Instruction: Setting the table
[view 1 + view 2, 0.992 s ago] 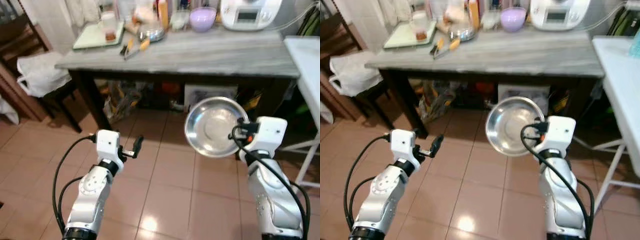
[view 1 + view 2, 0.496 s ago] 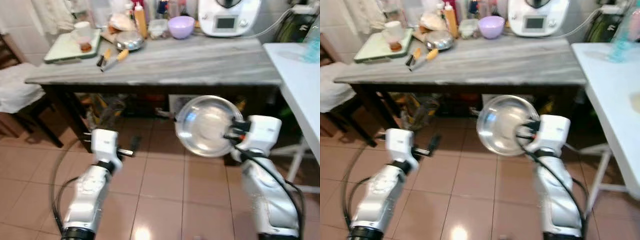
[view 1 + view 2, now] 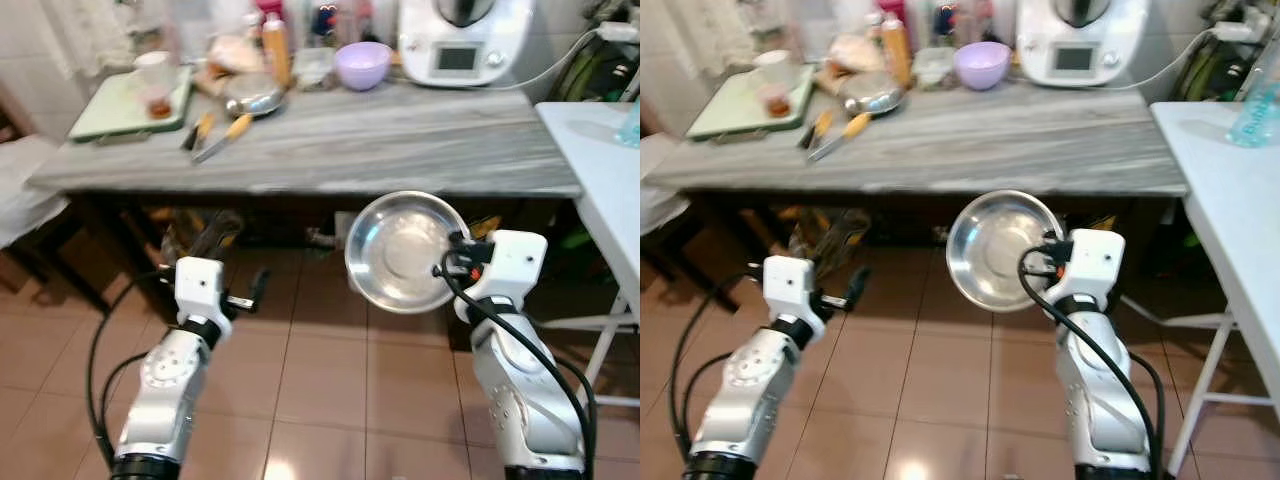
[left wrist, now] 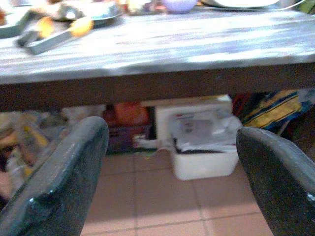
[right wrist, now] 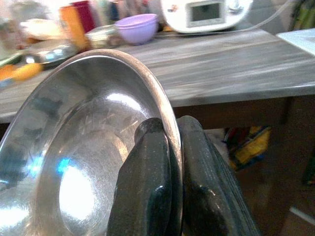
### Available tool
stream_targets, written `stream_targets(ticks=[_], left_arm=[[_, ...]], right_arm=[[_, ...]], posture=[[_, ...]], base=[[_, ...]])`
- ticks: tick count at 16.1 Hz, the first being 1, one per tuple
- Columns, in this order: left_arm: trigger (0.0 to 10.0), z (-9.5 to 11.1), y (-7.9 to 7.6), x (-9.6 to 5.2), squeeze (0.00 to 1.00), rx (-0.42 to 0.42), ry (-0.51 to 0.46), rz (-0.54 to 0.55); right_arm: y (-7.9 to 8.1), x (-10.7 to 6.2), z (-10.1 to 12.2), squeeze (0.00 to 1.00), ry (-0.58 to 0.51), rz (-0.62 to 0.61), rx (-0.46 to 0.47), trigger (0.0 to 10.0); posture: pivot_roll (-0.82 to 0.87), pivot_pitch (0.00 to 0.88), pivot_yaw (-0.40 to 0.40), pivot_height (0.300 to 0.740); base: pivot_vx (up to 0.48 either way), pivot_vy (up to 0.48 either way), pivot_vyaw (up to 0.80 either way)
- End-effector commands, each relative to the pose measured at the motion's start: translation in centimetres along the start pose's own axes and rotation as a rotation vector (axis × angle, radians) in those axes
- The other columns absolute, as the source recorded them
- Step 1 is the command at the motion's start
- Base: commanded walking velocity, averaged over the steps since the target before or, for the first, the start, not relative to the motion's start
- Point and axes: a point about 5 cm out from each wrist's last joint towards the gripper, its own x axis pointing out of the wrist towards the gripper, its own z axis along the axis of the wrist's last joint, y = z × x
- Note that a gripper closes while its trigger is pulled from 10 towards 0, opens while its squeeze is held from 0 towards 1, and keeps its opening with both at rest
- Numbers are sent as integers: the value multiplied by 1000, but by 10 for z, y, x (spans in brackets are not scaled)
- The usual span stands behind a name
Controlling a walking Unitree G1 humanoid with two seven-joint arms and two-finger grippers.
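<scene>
**Round shiny steel bowl carried toward the table**

The round shiny steel bowl (image 3: 403, 250) is held up in the air, tilted on edge with its hollow facing the robot, in front of the near edge of the long grey wood-grain table (image 3: 400, 140). The right claw (image 5: 167, 162) has its two black fingers pinched tight on the bowl's rim, one inside and one outside. The left claw (image 4: 172, 162) is spread wide and holds nothing, hanging low before the table's near edge on the left.

The step in hand looks like carrying the bowl to its place. The near half of the grey table is bare, while a lilac bowl (image 3: 361, 63), a white kitchen appliance (image 3: 461, 38) and orange-handled tools (image 3: 215, 133) crowd the far edge. Next, the bowl likely needs moving forward over the table's near edge, levelling, and setting down on the bare stretch
</scene>
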Motion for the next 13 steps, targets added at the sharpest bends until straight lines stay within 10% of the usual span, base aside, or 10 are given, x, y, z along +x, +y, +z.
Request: stream_targets(ticks=[1,13], left_arm=[[10000,-1,-1,-1,0,4,7,-9],[10000,-1,-3,-1,0,3,2,-14]], right_arm=[[-1,0,3,0,-18,-3,1,10000],[-1,1,4,0,-25,4,-4,10000]], posture=[[-64,69,68,740],[-64,64,66,740]], base=[[480,0,0],[480,0,0]])
